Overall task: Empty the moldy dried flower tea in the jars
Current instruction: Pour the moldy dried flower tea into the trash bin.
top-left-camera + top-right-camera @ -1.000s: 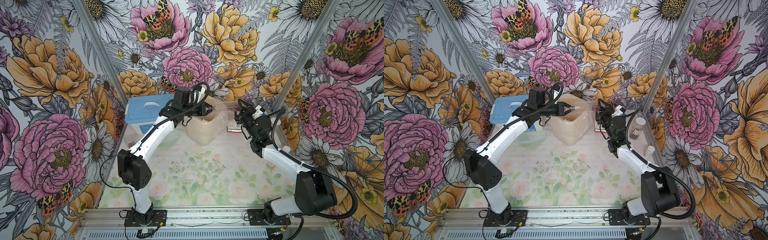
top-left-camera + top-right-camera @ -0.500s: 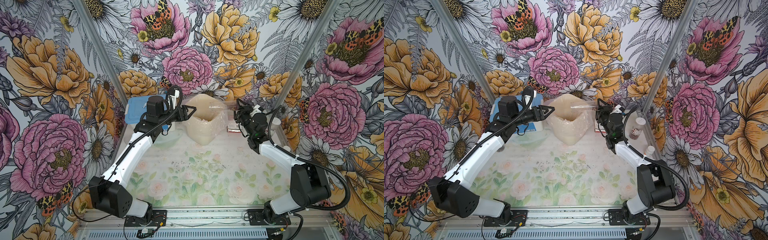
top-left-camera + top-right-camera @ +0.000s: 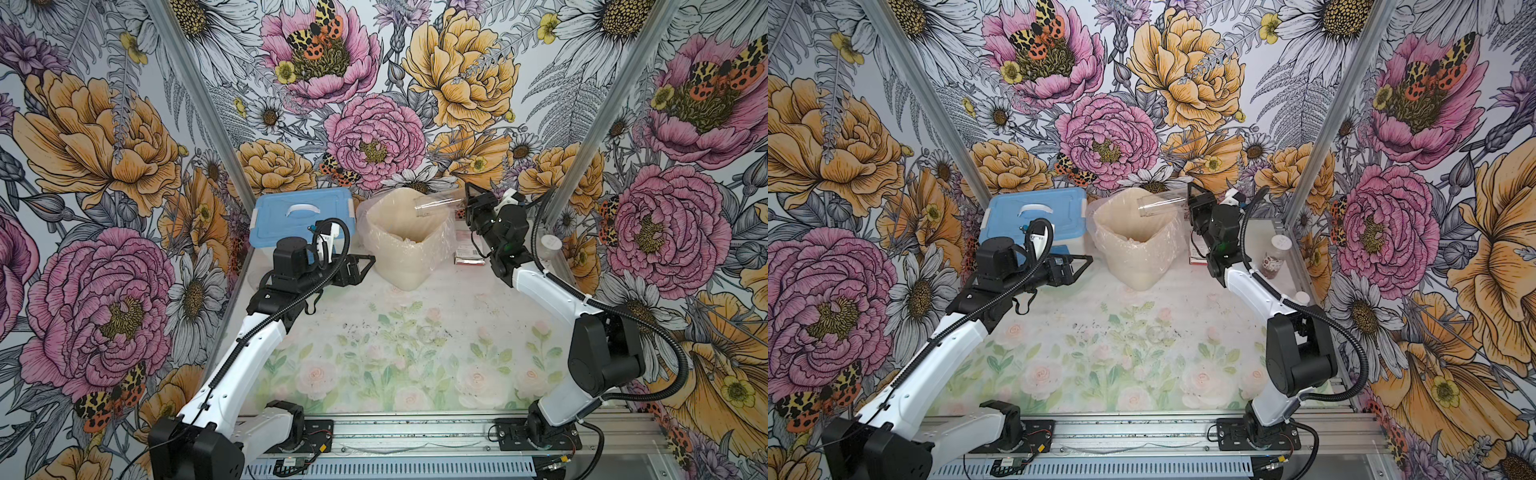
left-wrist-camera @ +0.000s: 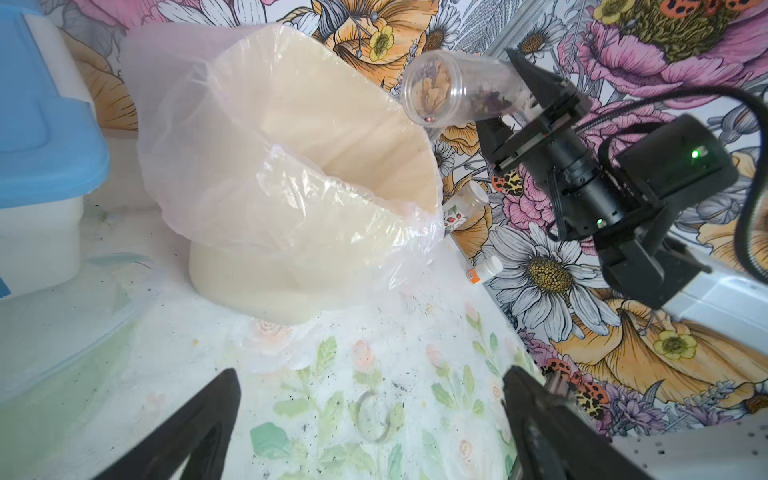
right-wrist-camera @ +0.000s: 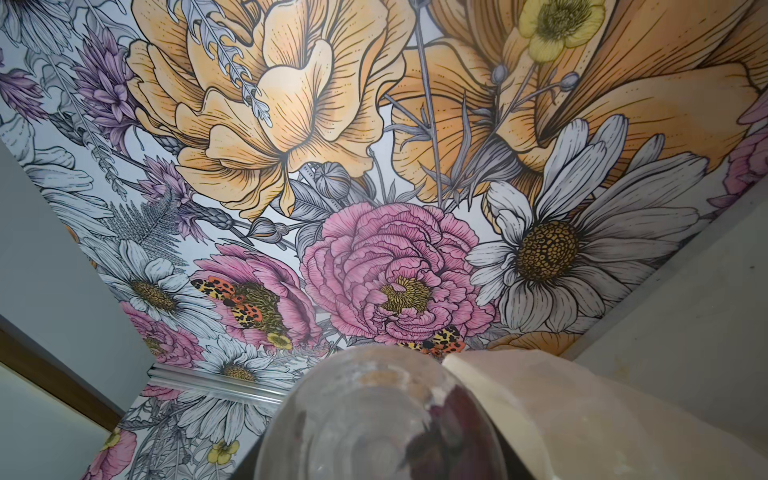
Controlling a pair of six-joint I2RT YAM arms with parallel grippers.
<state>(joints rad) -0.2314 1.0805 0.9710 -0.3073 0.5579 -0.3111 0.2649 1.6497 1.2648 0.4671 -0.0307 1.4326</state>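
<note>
Floral wallpaper of big pink and orange peonies closes in three sides. In both top views the pale rose-printed worktop is peppered with dark crumbs. At the far middle stands a cream bin lined with a clear plastic bag, with a blue-lidded white box to its left. The right tool pinches a slim clear plastic jar by its base end. It holds the jar almost level, mouth over the bin's far right rim. The left tool hangs spread and empty just left of the bin. In a top view, a labelled jar with a white lid stands upright by the right wall, lid on.

From the left wrist, the left tool is wide apart above what looks like a clear round lid lying on the worktop. The slim clear plastic jar shows dark reddish dried flower tea lodged toward the gripped end, with one bud at the lip.

From the right wrist, only the jar's base and the bin's rim show, with the tea dark inside.

The pour looks unfinished. I judge the mouth should dip well below the base and stay inside the rim, with a small shake to free clinging bits. A level jar sheds little, and the liner's edge could deflect buds onto the worktop.
</note>
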